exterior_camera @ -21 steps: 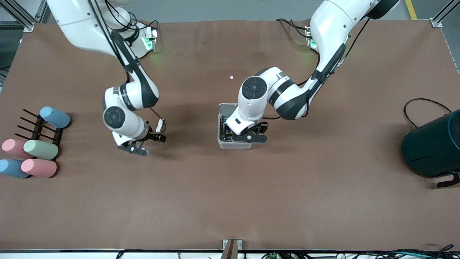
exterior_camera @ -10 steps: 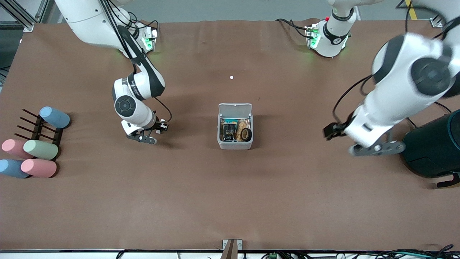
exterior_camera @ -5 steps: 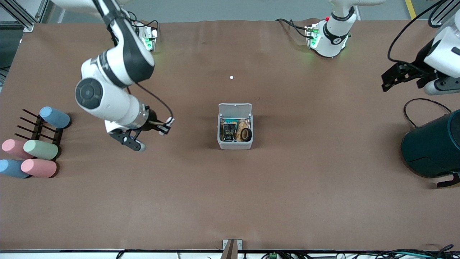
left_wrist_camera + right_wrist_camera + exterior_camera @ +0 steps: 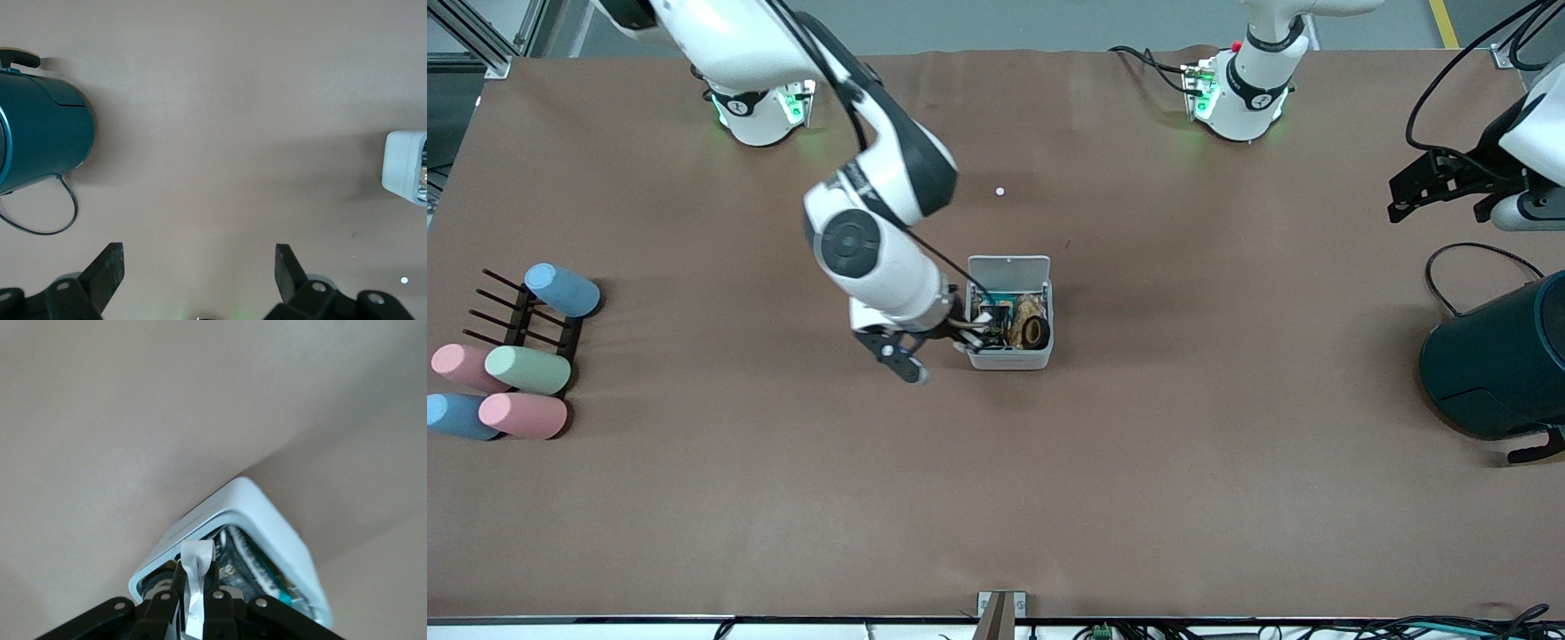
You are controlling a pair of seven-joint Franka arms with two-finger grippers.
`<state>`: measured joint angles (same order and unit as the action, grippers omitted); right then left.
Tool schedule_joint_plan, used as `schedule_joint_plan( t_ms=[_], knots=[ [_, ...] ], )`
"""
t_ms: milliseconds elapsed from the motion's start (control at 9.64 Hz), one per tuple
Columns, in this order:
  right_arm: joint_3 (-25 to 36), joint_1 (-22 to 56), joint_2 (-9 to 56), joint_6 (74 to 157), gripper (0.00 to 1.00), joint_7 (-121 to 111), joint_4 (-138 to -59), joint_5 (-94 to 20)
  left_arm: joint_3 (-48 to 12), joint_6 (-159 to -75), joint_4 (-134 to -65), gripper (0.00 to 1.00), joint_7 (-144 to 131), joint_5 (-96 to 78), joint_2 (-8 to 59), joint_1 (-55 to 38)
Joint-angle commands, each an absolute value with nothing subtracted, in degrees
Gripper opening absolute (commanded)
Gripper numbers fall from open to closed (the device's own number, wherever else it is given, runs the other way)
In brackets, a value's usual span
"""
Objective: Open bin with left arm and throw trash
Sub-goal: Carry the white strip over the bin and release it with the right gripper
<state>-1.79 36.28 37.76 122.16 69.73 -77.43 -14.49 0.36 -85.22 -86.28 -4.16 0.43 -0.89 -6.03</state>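
The small white-grey bin (image 4: pixel 1009 359) stands mid-table with its lid (image 4: pixel 1009 267) open and upright. Inside lie the black wrapper (image 4: pixel 994 315) and the dark tape roll (image 4: pixel 1036 332). My right gripper (image 4: pixel 966 332) is over the bin's rim, shut on the short white piece (image 4: pixel 973 330). In the right wrist view the fingers (image 4: pixel 175 587) pinch the white piece (image 4: pixel 198 557) over the open bin (image 4: pixel 267 513), with the wrapper (image 4: pixel 248 565) below. My left gripper (image 4: pixel 1424 188) is open and empty, in the air by the teal container; it also shows in the left wrist view (image 4: pixel 198 268).
A large dark teal container (image 4: pixel 1498 360) lies at the left arm's end, also in the left wrist view (image 4: pixel 40 133). Pastel cylinders (image 4: pixel 527 370) and a dark rack (image 4: pixel 516 311) sit at the right arm's end. A tiny white dot (image 4: pixel 1000 191) lies nearer the bases than the bin.
The left arm left the bin and swung away to its end of the table; the lid stays open. The right gripper moved from near the rack over to the bin.
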Motion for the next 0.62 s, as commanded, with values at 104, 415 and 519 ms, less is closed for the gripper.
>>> schedule_joint_plan(
  t_ms=[104, 415, 519],
  knots=[
    [-1.3, 38.8, 39.6, 121.6, 0.04, 71.0, -75.7, -14.8, 0.7, -85.2, -83.7, 1.0, -5.4, -1.1, 1.0, -4.7],
    [-1.2, 40.3, 40.7, 121.6, 0.08, 71.0, -75.8, -14.6, 0.7, -85.2, -83.7, 1.0, -5.7, -1.1, 1.0, -4.6],
    [-1.2, 40.3, 40.8, 121.6, 0.14, 71.0, -75.8, -14.6, 0.7, -85.2, -83.7, 1.0, -5.6, -1.1, 1.1, -4.5]
  ],
)
